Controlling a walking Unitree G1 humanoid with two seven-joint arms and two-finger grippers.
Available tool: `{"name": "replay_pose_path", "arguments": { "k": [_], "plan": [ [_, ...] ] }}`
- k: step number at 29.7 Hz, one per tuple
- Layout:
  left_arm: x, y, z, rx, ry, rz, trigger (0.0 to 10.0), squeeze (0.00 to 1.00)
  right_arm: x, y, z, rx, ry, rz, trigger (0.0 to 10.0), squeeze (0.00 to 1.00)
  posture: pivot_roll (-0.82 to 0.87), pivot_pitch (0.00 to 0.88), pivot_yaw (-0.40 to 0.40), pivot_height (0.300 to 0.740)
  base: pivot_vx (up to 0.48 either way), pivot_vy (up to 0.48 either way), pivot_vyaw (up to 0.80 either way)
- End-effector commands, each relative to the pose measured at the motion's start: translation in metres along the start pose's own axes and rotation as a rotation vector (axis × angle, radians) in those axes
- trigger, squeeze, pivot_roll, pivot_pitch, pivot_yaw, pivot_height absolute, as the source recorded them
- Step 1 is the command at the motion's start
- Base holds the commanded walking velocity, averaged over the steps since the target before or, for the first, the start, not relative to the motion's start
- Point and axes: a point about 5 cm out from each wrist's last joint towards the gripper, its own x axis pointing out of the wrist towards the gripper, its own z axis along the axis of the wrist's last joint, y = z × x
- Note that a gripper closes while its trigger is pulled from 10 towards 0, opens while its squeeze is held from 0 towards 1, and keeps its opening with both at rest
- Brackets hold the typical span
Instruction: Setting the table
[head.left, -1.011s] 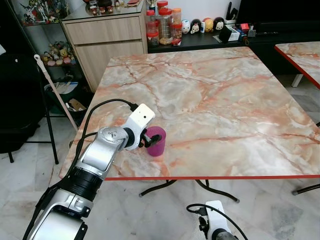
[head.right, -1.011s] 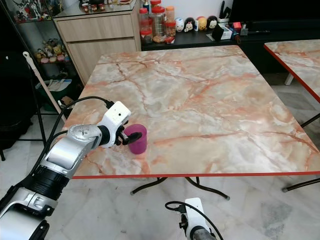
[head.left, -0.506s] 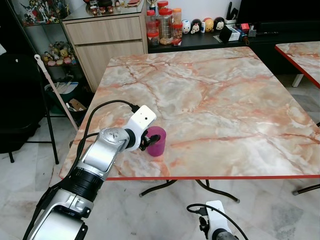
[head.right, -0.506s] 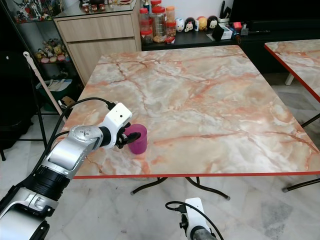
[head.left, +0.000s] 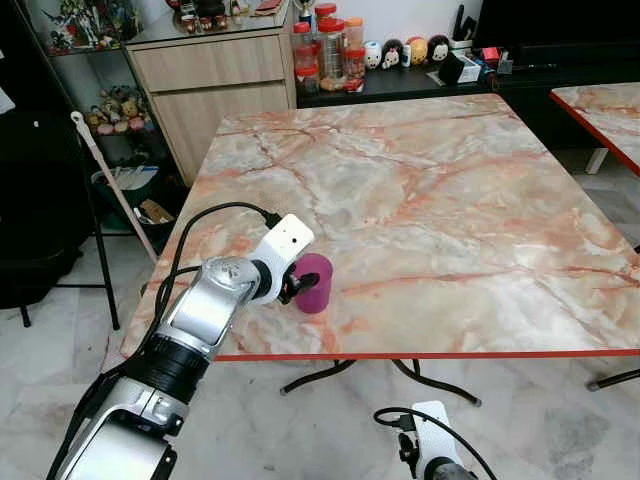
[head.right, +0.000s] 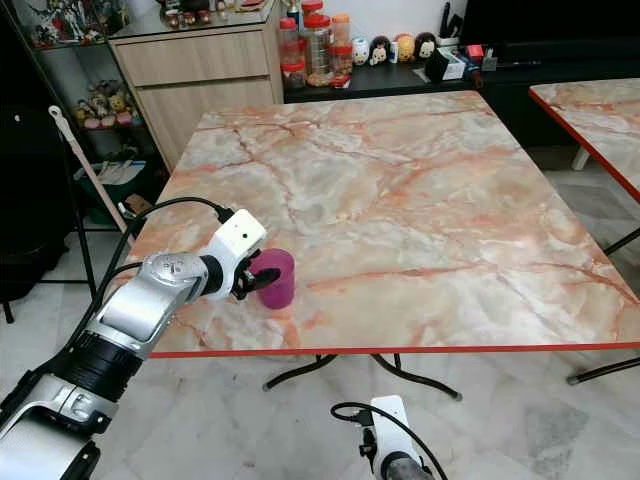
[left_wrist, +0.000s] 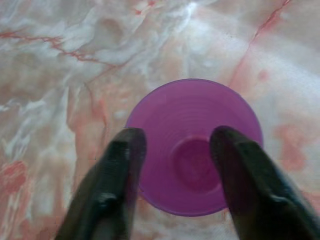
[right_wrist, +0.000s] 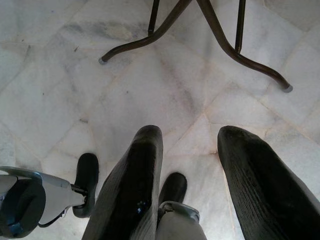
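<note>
A purple cup (head.left: 313, 283) stands upright on the marble table (head.left: 450, 190), close to its front left edge. My left gripper (head.left: 297, 286) reaches it from the left at cup height. In the left wrist view the cup (left_wrist: 195, 145) is seen from above, its inside bare. The left gripper (left_wrist: 177, 140) is open, one finger over the cup's rim on one side and the other over its inner wall on the opposite side. My right gripper (right_wrist: 190, 135) hangs open over the marble floor beneath the table.
A red band runs along the table's front edge (head.left: 430, 354). A wooden cabinet (head.left: 215, 70) and jars (head.left: 325, 45) stand behind the table. A second marble table (head.left: 610, 105) is at the right. A black chair (head.left: 40, 200) and a stick (head.left: 110, 185) are at the left. Table legs (right_wrist: 220, 35) cross the floor.
The left wrist has shifted very slightly at the cup. The cup stays in the same spot on the table.
</note>
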Motion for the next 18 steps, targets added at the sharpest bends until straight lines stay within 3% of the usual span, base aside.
{"name": "replay_pose_path", "arguments": {
  "k": [1, 18],
  "plan": [
    [0.0011, 0.0014, -0.0017, 0.004, 0.022, -0.003, 0.0, 0.0, 0.0001, 0.0032, -0.0003, 0.008, 0.002, 0.002, 10.0, 0.0, 0.04, 0.0, 0.084, 0.74, 0.0, 0.0, 0.0],
    [0.0014, -0.0001, 0.0009, 0.027, 0.011, -0.007, 0.0, 0.0, -0.0003, 0.0038, -0.0018, 0.006, 0.005, 0.002, 10.0, 0.0, 0.04, 0.0, 0.087, 0.74, 0.0, 0.0, 0.0]
  ]
}}
